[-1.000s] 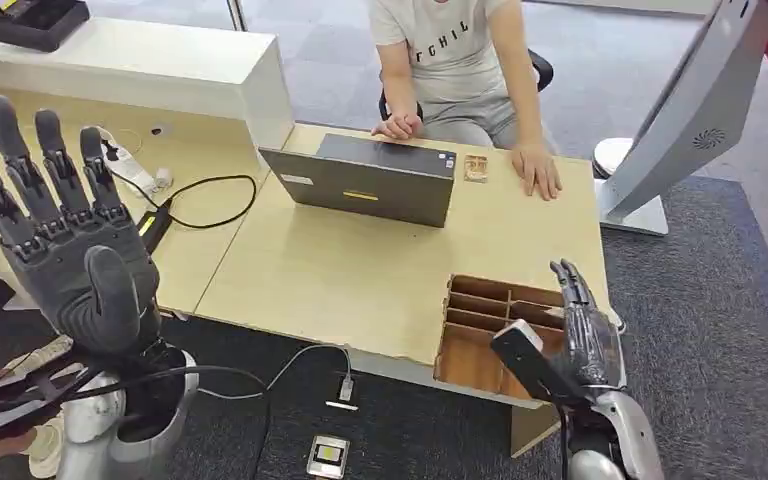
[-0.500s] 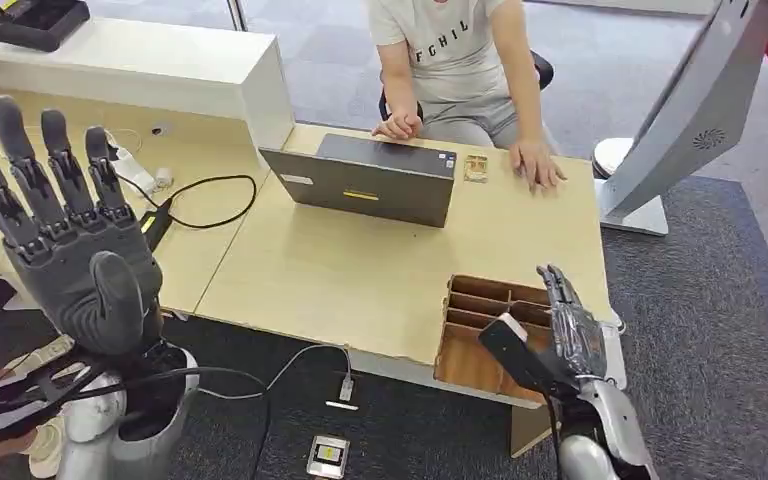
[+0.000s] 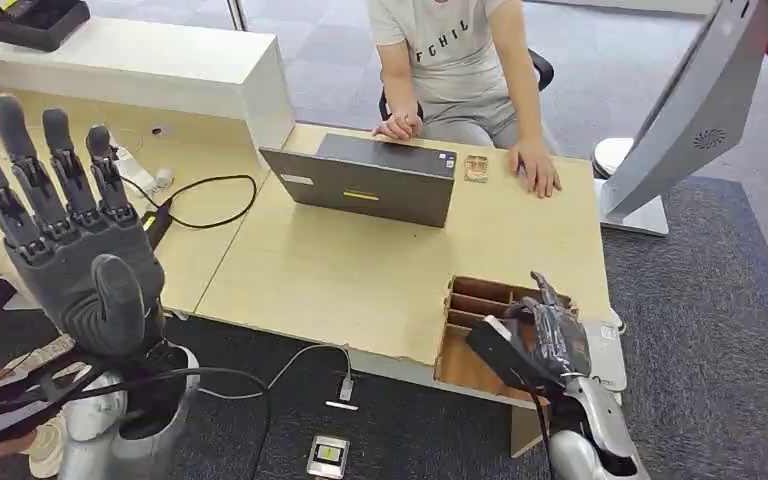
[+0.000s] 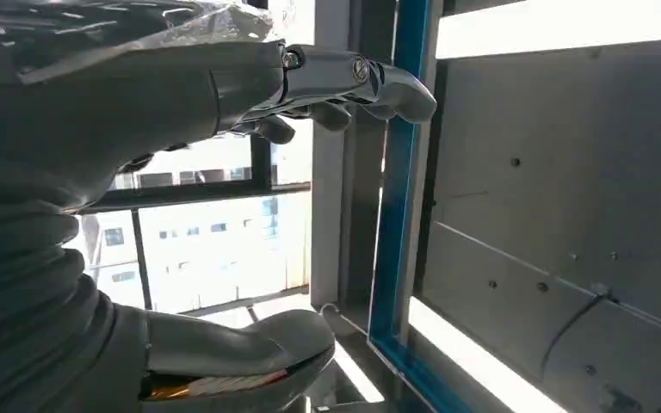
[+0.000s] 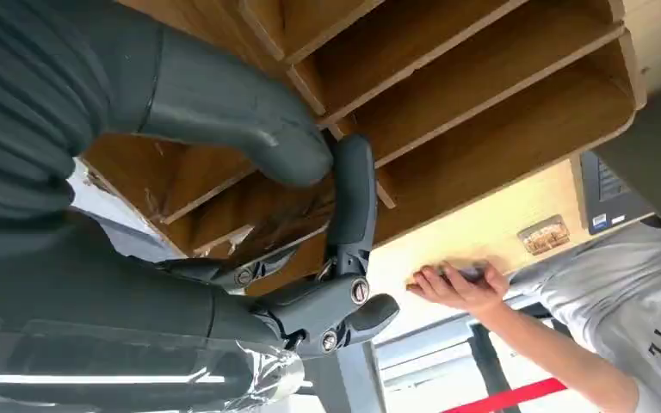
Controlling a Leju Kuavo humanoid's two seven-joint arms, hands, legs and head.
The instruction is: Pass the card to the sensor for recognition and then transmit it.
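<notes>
- As our right hand (image 3: 550,335) has moved left over the last second from the wooden rack's right edge in over its right-hand slots, we judge it is reaching in for the card.
- In the right wrist view, the fingers (image 5: 349,215) curl into a slot beside the thumb (image 5: 224,120); we cannot tell whether they have closed on anything, and we cannot make out the card itself, so it is probably inside the rack, hidden.
- Our left hand (image 3: 65,230) has stayed raised near the head camera, fingers spread and palm bare, holding nothing.
- The person (image 3: 460,60) sits behind the laptop (image 3: 365,180); one of their hands has shifted slightly on the desk (image 3: 360,270), near a small object (image 3: 476,167) that may be the sensor, though we cannot be sure.
- For the task, this means the pickup is only starting: scanning and handing over are both not yet done.
</notes>
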